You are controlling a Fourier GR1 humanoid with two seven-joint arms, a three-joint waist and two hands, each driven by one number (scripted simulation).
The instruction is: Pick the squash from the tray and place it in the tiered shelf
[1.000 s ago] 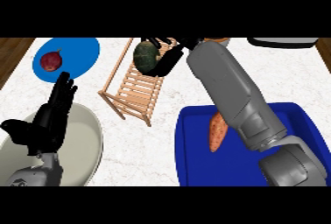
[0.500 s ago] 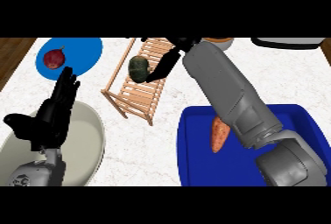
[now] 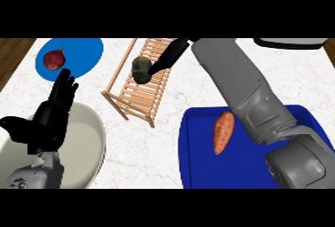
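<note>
A red fruit (image 3: 52,59) lies on a blue plate (image 3: 82,51); below the plate sits a grey bowl (image 3: 88,146) on the desk (image 3: 144,150).

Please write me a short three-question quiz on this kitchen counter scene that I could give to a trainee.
1. True or false: the squash lies on the wooden tiered shelf.
2. What remains on the blue tray?
A. a banana
B. an orange sweet potato
C. a spoon
3. Fill in the word: the dark red fruit sits on the blue ____.

Key
1. True; the right hand is beside it, fingers extended toward it.
2. B, the sweet potato.
3. plate, at the far left of the counter. The left hand rests open over the grey bowl.
</note>
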